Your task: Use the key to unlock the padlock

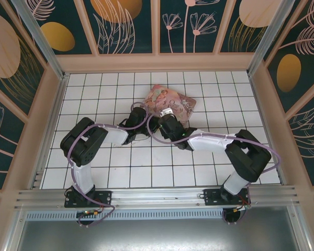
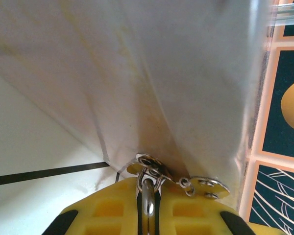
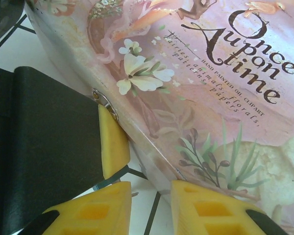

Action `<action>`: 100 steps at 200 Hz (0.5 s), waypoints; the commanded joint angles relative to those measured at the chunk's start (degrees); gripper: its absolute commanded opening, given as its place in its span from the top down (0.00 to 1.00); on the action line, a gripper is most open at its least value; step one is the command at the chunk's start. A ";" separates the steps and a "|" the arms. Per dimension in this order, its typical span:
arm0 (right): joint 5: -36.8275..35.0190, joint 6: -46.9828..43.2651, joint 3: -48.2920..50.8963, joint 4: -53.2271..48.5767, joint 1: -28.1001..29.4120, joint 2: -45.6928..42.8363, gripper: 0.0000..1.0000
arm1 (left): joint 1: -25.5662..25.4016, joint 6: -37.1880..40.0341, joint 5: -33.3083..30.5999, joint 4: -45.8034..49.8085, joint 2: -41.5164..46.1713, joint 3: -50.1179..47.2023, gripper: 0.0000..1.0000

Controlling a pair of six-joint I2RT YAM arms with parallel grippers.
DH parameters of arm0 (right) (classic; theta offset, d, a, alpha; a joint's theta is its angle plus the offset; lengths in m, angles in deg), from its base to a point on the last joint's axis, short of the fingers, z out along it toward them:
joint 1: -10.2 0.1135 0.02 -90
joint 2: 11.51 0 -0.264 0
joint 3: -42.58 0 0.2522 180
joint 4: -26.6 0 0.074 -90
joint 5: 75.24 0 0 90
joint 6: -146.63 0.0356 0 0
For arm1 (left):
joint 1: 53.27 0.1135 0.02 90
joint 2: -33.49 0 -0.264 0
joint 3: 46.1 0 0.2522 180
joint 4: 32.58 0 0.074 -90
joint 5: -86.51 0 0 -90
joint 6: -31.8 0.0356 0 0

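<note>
The left end effector point(image 2: 148, 192) is clenched on a thin metal loop, apparently the shackle of the padlock point(image 2: 147, 205), at the hasp point(image 2: 150, 169) on the side of the pink tin box point(image 3: 201, 83). The right end effector point(image 3: 151, 210) is partly closed, with its fingers apart at the tin's near edge above the tiled desk point(image 1: 120, 172).

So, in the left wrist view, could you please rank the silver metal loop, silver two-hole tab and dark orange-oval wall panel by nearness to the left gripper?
1. Silver metal loop: between the fingers of the left gripper.
2. Silver two-hole tab: just right of the fingertips.
3. Dark wall panel with orange oval: far right, background.
</note>
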 commanded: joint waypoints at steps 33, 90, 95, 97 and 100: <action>3.67 3.15 4.34 0.47 2.11 -6.86 0.70 | -0.99 -0.71 3.83 -3.07 0.56 2.26 1.00; 3.26 2.71 7.05 0.47 3.84 -7.58 0.70 | -0.90 -0.05 3.90 -1.85 1.52 2.36 1.00; 2.58 2.60 7.14 0.53 3.84 -6.92 0.70 | -0.82 -0.03 3.93 -1.75 1.61 2.34 1.00; 2.31 2.45 7.17 0.65 3.84 -6.66 0.70 | -0.82 0.05 3.89 -1.70 1.61 2.34 1.00; 1.95 2.34 7.16 0.80 3.84 -6.38 0.70 | -0.85 0.03 3.88 -1.66 1.65 2.34 1.00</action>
